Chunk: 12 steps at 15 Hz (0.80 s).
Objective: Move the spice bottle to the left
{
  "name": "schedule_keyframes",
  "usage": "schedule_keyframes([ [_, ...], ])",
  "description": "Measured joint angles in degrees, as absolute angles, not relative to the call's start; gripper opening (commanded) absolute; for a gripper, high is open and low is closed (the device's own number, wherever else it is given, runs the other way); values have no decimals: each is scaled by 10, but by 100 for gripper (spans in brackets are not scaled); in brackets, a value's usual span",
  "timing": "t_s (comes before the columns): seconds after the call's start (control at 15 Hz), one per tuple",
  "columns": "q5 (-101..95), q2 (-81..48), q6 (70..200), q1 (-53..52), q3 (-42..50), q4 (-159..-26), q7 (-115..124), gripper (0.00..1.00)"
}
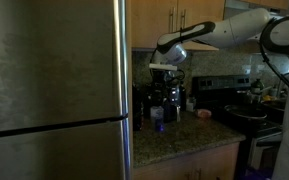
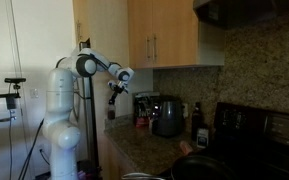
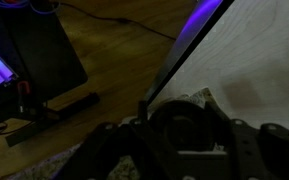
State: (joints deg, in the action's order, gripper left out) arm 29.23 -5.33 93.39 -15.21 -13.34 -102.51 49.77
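Observation:
My gripper (image 2: 111, 103) hangs in the air above the end of the granite counter (image 2: 144, 152), and also shows in an exterior view (image 1: 162, 72) next to the fridge. In the wrist view a dark round spice bottle (image 3: 184, 125) fills the gap between the jaws (image 3: 184, 145), seen from above. The gripper appears shut on it. In an exterior view the bottle (image 2: 111, 113) shows as a small dark shape under the fingers. It is lifted off the counter. The scene is dim and details are hard to see.
A tall steel fridge (image 1: 54, 90) stands beside the counter (image 1: 184, 138). A dark coffee maker (image 2: 167, 117) and several bottles stand at the back wall. A stove with a pan (image 1: 246, 118) is at the far end. Wooden cabinets (image 2: 164, 35) hang overhead.

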Motion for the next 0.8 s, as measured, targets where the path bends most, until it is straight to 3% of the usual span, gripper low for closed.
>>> schedule_keyframes([
  [0.27, 286, -59, 951, -155, -133, -1025, 511, 33],
  [0.67, 275, -167, 1132, -167, -134, -1006, 535, 33],
  [0.73, 268, -200, 1157, -169, -133, -996, 535, 58],
  [0.8, 266, -224, 1166, -170, -133, -990, 534, 58],
])
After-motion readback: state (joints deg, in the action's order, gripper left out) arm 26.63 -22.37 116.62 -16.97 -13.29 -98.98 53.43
